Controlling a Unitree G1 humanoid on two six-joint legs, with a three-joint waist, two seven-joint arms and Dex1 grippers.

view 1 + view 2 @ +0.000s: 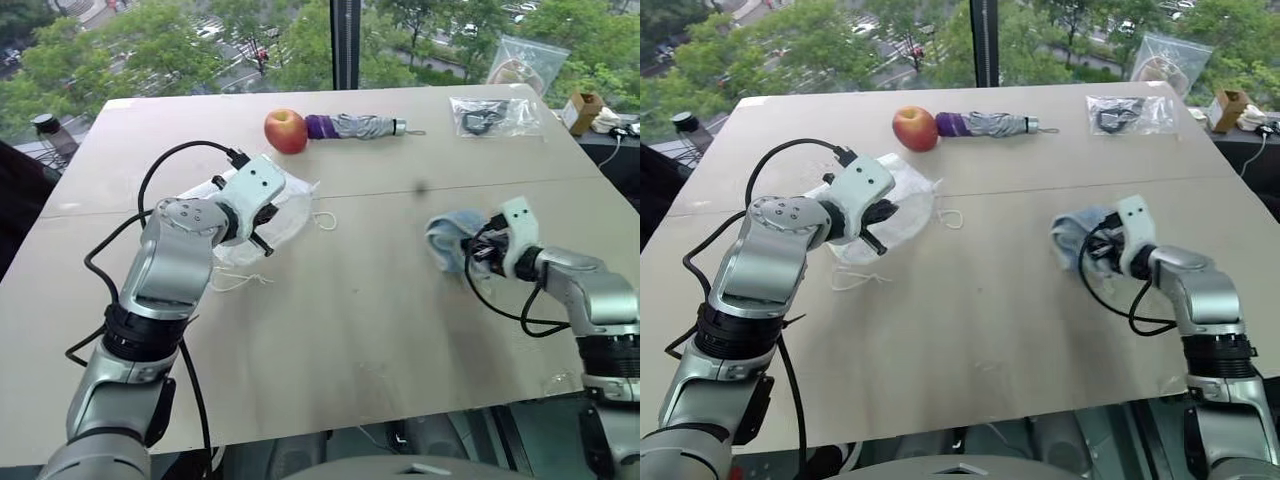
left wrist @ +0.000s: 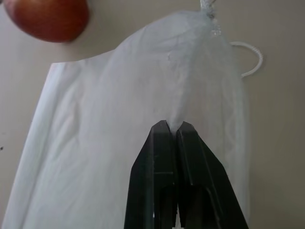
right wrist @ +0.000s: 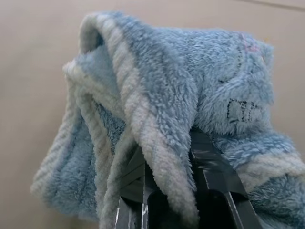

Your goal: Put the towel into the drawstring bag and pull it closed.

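Left gripper had its fingers pressed together, pinching a fold of the drawstring bag on the left of the worktop, probably to lift the fabric and open the mouth. Right gripper had fingers clamped on the towel, which draped over them at the right, well apart from the bag, likely ready for carrying across. Apple and folded umbrella lay at the far side.
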